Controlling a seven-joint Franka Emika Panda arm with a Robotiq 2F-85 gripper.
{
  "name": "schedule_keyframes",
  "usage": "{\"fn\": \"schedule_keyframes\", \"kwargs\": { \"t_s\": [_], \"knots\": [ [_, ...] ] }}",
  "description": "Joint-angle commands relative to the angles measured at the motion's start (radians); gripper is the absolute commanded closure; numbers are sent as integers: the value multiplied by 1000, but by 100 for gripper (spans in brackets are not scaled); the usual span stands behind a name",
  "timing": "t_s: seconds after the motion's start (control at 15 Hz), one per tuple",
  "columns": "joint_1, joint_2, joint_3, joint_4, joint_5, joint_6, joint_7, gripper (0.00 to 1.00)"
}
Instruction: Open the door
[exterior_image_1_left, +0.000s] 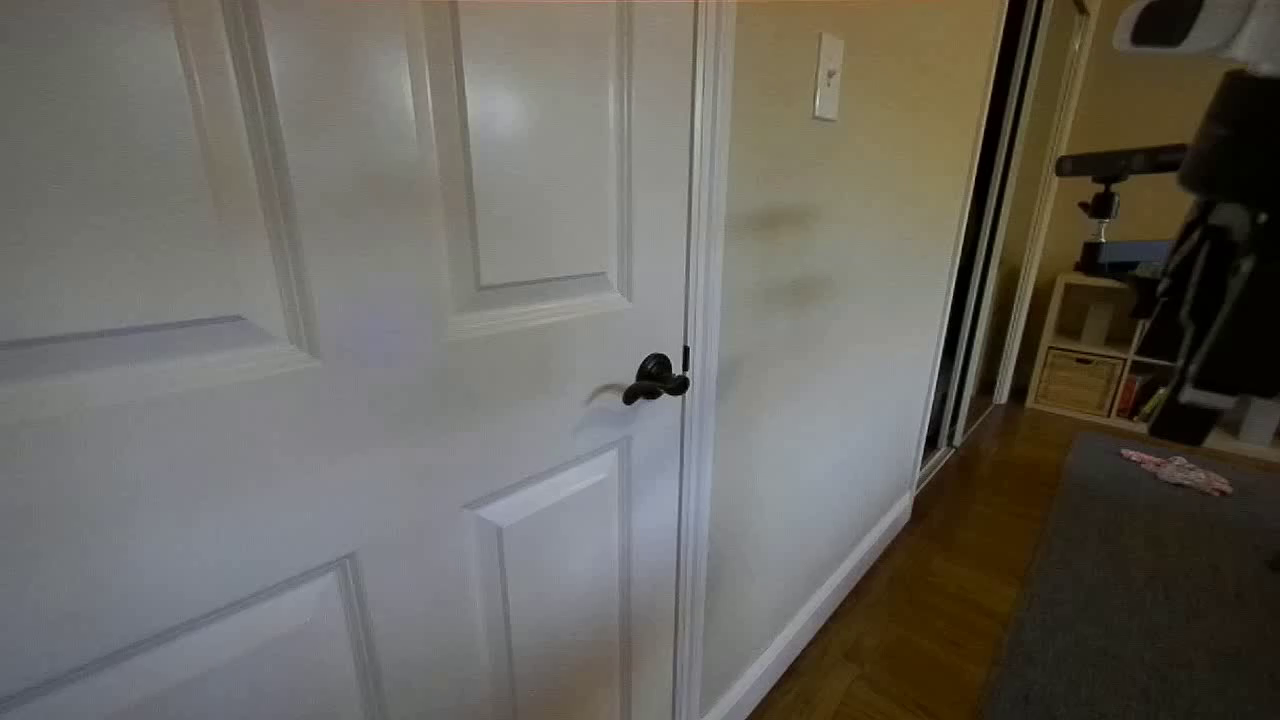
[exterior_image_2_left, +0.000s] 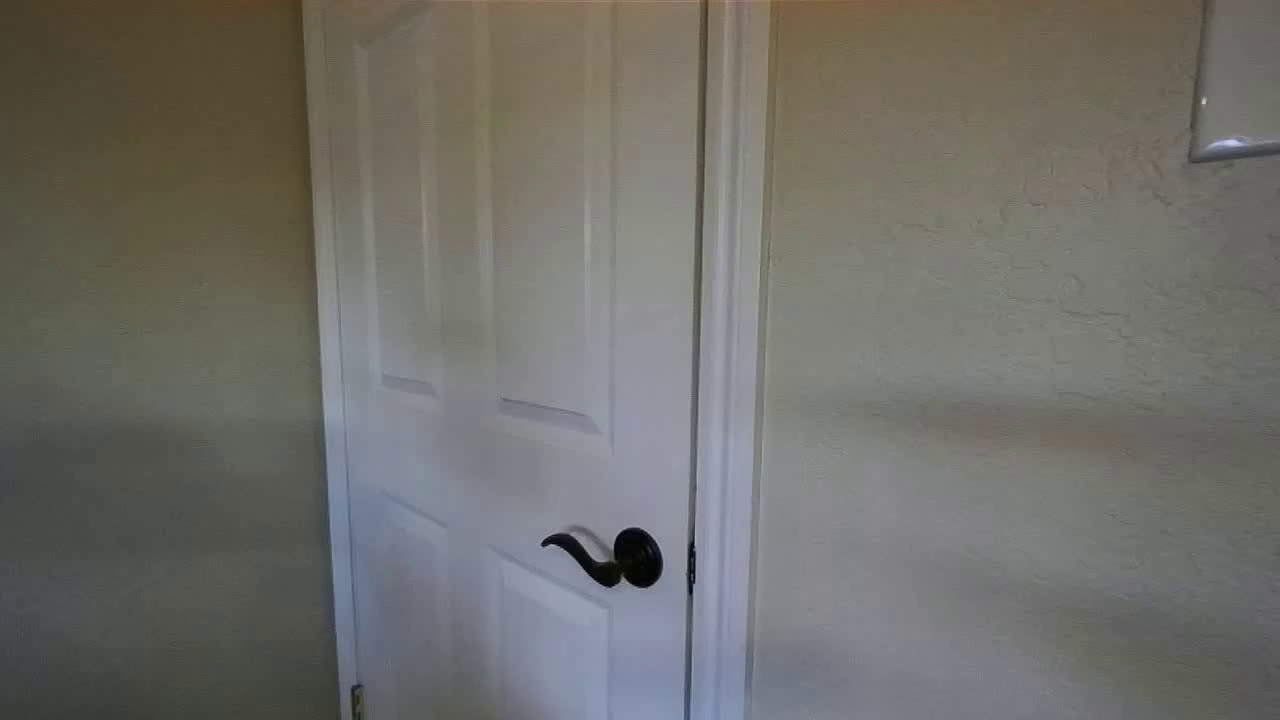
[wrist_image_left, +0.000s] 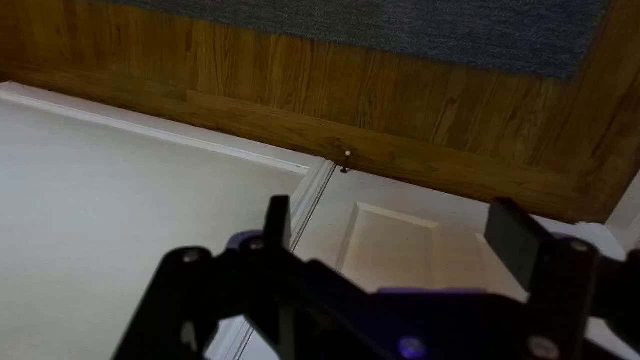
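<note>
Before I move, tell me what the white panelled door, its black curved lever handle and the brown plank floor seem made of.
White panelled door: likely painted wood or moulded board, satin; soft glare shows, but paint hides the core.
Black curved lever handle: probably metal, dull dark finish; slim sculpted shape suggests it.
Brown plank floor: wood or laminate, seemingly satin; grain streaks and seams show.
</note>
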Motion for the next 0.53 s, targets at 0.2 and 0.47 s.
{"fn": "schedule_keyframes", "kwargs": {
  "t_s": [0.2,0.47],
  "knots": [
    [30,5,-30,2,-19,-4,15,0],
    [28,23,-42,3,-23,12,-2,0]
  ]
}}
